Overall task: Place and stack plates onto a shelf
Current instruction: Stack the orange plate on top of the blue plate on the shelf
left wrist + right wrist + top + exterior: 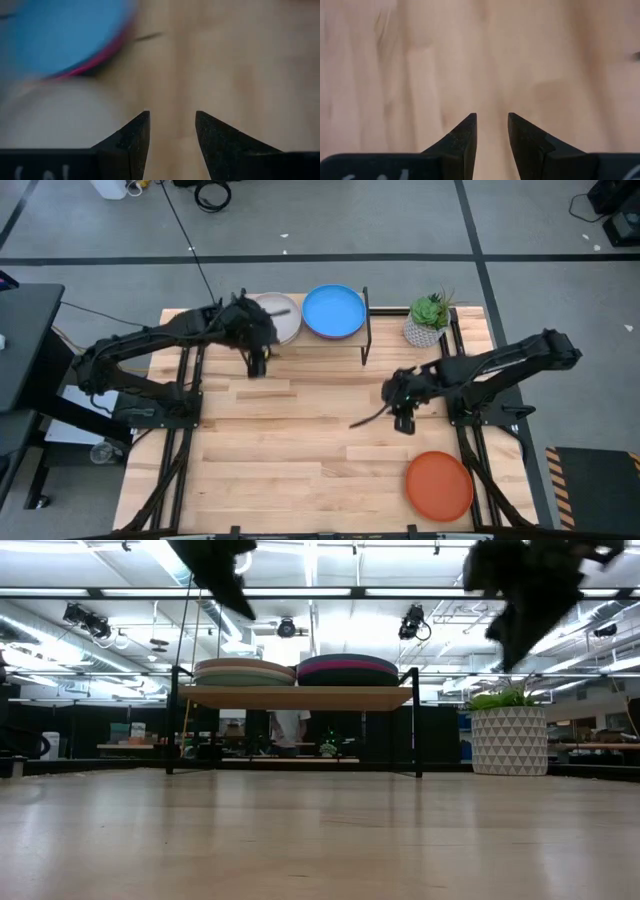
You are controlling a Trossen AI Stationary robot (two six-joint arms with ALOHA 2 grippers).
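The shelf (pixel 318 343) stands at the table's far edge and carries two plate stacks. In the high view the left stack (pixel 284 318) shows a pale plate on top, and the right stack (pixel 333 310) a bright blue one. In the left wrist view a magenta rim (pixel 102 56) shows under the blue plate. An orange plate (pixel 439 485) lies flat on the table near its near right corner. My left gripper (pixel 256 367) hangs open just in front of the left stack, above the table. My right gripper (pixel 405 422) hovers slightly open over bare table (pixel 490 60), right of centre.
A potted plant (pixel 428 320) in a white patterned pot stands right of the shelf at the far edge. The shelf's black legs (pixel 366 340) reach down to the tabletop. Bare wood lies between the shelf and the orange plate. A person (pixel 290 730) shows far behind the shelf.
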